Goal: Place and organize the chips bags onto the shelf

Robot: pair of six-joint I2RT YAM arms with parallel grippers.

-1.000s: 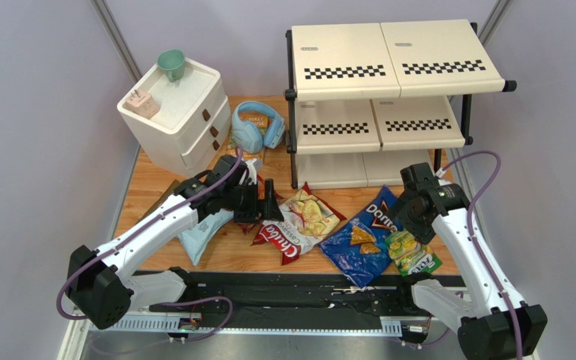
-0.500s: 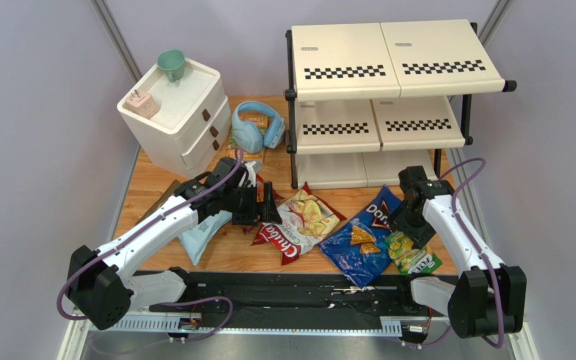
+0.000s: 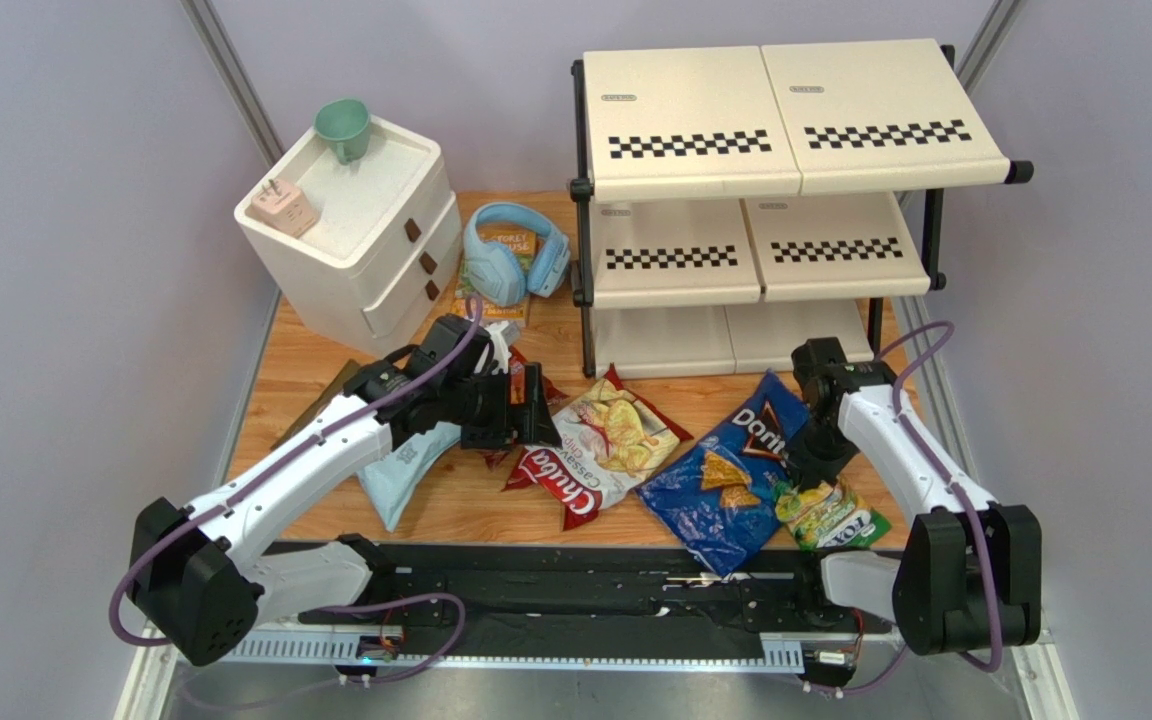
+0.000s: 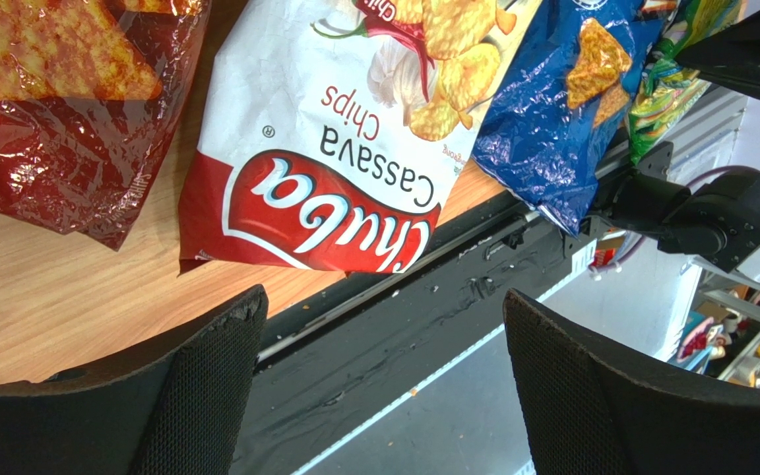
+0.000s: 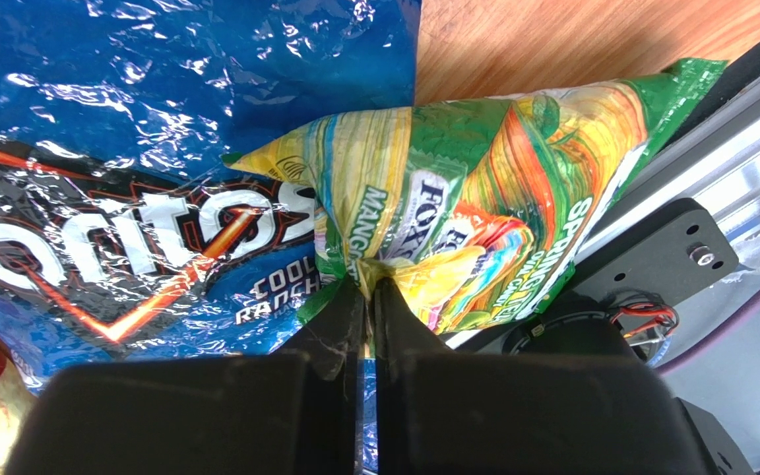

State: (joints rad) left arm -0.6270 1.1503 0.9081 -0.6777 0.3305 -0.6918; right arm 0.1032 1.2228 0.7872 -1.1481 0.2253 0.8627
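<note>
One bag is gripped: nearest, the right gripper [image 5: 366,287] is clenched on a fold of the green-yellow bag [image 5: 493,188], which overlaps the blue Doritos bag [image 5: 156,148] on the wooden table [image 3: 462,518]. Further left, the left gripper [image 4: 382,297] hangs released above the white-and-red Chuba bag [image 4: 324,148], beside the red Doritos bag [image 4: 57,109]. The cream three-tier shelf [image 3: 687,90] stands behind

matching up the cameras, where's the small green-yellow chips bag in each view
Top external: green-yellow bag at lower right.
Left wrist: top right corner.
Right wrist: centre, pinched in the right gripper.
Shared landmark: blue Doritos bag, right beside it in every view.
</note>
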